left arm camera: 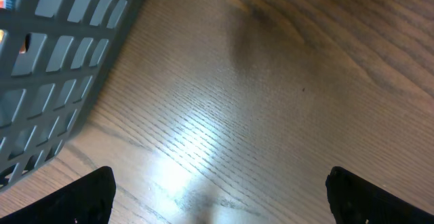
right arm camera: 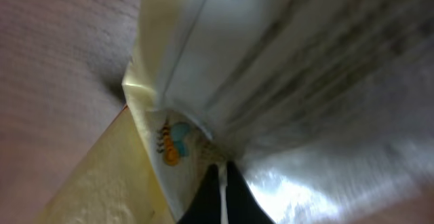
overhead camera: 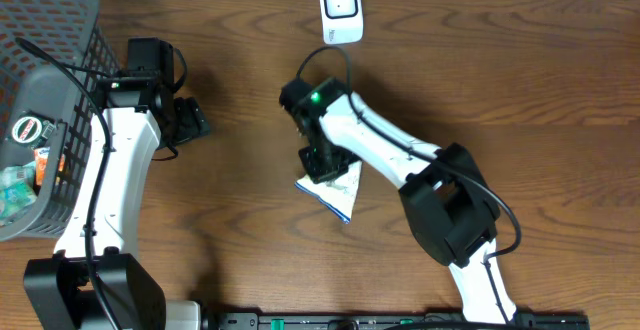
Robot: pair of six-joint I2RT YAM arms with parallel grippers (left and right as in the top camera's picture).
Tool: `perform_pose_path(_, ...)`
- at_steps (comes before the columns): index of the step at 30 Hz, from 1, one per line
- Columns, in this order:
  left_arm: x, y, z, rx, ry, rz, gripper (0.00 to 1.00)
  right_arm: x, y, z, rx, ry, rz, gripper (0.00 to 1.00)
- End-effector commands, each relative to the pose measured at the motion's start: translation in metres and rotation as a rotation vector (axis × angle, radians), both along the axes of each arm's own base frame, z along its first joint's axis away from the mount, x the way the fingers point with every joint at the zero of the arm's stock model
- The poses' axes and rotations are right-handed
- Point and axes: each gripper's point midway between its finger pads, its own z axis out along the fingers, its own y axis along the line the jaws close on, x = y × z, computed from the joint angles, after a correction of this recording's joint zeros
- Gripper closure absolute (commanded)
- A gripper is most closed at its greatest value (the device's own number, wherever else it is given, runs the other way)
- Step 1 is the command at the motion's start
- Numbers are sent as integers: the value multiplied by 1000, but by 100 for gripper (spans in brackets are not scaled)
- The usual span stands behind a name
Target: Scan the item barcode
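The item is a flat white packet with a blue edge (overhead camera: 338,192), lying low over the wood at mid-table. My right gripper (overhead camera: 322,162) is shut on its upper left edge. In the right wrist view the packet (right arm camera: 305,81) fills the frame, shiny and creased, and the right gripper (right arm camera: 222,190) pinches a thin fold of it between dark fingers. No barcode shows. A white scanner (overhead camera: 340,10) stands at the back edge, above the packet. My left gripper (overhead camera: 192,120) hangs open over bare wood to the left, and its wrist view shows the left gripper (left arm camera: 220,200) with nothing between its fingers.
A grey mesh basket (overhead camera: 60,10) holding several packaged goods stands at the far left, close to the left arm. Its slotted wall (left arm camera: 54,68) fills the upper left of the left wrist view. Brown wood tabletop (overhead camera: 540,90) stretches to the right.
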Motion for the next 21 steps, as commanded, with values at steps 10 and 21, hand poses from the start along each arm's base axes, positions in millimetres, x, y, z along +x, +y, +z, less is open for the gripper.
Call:
perform_pose_path(10,0,2,4,9,-10,5,2,-10,-4,0,-62,-7,-27,99)
perform_pose_path(21,0,2,4,9,-10,5,2,8,4,60,-38,-48,1,97)
